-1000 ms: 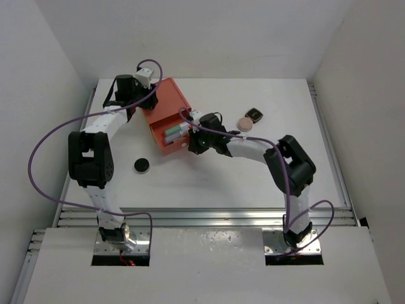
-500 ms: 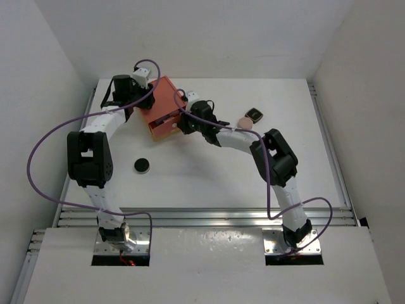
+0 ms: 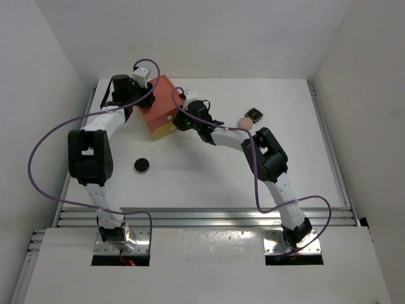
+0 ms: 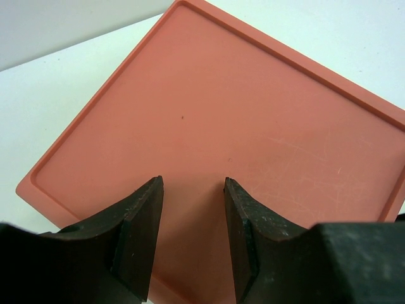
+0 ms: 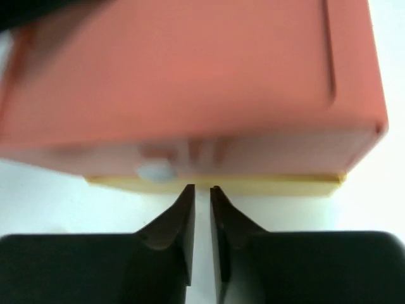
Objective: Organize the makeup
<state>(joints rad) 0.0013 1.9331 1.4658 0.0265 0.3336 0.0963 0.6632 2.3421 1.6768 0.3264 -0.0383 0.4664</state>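
Note:
The orange drawer box (image 3: 162, 101) on its yellow base (image 5: 266, 183) stands at the back left with its drawer closed. My left gripper (image 3: 144, 96) is at the box's back left; in the left wrist view its jaws (image 4: 193, 182) stand apart over the orange lid (image 4: 240, 120) with nothing between them. My right gripper (image 3: 180, 121) is at the box's front (image 5: 190, 76). Its tips (image 5: 202, 187) are at the yellow base, a thin slit apart and empty. Of the makeup, a peach-pink compact (image 3: 245, 121) and a black squarish compact (image 3: 254, 114) lie right of the box, and a black disc (image 3: 142, 166) lies front left.
A blurred white knob (image 5: 155, 171) shows on the drawer front just left of my right fingertips. White walls close in the table on the left, back and right. The left arm's purple cable (image 3: 38, 152) loops out over the left edge.
The drawer stood open with white tubes inside; my right gripper pushed it in towards the back left and it is now closed. The right jaws have parted slightly. The left gripper stayed put.

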